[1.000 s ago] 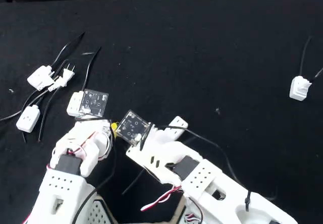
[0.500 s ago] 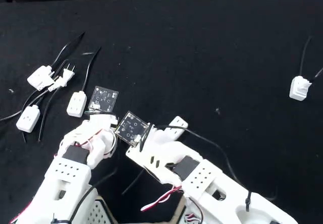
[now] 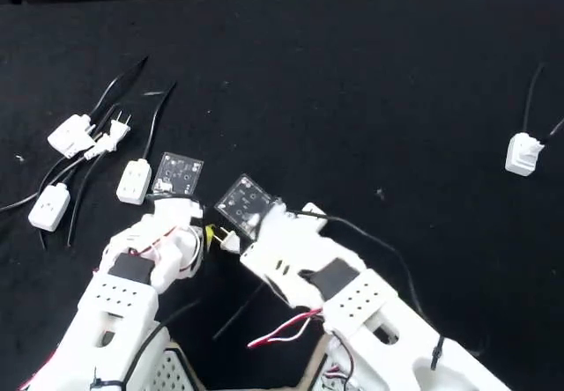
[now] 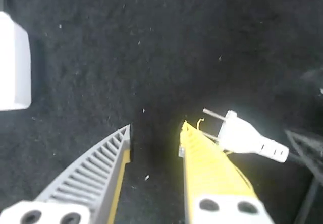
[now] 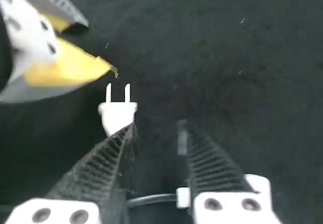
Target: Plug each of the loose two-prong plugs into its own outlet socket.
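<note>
A white two-prong plug lies on the black table, just outside the yellow finger of my left gripper, which is open with nothing between its fingers. The same plug lies at the tip of one dark finger of my right gripper, also open and empty. In the high view the plug lies between the two arms near the front edge. A white outlet socket lies just beyond the left arm, seen too as the socket.
Two more white sockets and another loose plug lie with black cords at the left. A white block sits against the right arm. A further socket lies far right. The table's middle and back are bare black cloth.
The left arm shifted slightly right toward the middle. The right arm then pulled away slightly to the right, uncovering the white plug between the two grippers.
</note>
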Robot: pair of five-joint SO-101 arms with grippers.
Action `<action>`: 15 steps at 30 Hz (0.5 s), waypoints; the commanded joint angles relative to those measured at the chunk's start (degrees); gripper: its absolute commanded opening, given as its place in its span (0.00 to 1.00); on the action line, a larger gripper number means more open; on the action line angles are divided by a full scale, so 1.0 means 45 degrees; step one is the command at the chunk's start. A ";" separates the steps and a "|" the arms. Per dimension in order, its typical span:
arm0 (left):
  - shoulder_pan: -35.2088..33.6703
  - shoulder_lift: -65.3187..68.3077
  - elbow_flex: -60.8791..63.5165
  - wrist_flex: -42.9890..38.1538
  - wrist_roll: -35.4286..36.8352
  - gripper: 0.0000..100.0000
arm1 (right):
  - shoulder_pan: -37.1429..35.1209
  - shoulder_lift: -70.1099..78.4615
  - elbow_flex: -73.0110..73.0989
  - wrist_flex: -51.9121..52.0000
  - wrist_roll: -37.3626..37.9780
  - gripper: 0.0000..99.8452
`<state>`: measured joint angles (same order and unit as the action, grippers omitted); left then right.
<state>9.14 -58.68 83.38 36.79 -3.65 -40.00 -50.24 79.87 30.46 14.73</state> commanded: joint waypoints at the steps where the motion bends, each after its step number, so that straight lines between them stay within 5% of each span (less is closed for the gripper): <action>1: -0.0244 -0.0137 -0.0537 -0.0098 0.0000 0.17 | -0.1114 0.1162 -0.1143 0.0274 0.0215 0.17; 15: -0.2745 -0.0137 -0.1143 0.1016 0.0703 0.17 | -0.1114 0.6300 -0.3624 -0.0918 0.0215 0.16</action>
<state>-2.02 -58.68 81.71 41.19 -1.36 -44.31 -23.16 67.91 26.95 15.16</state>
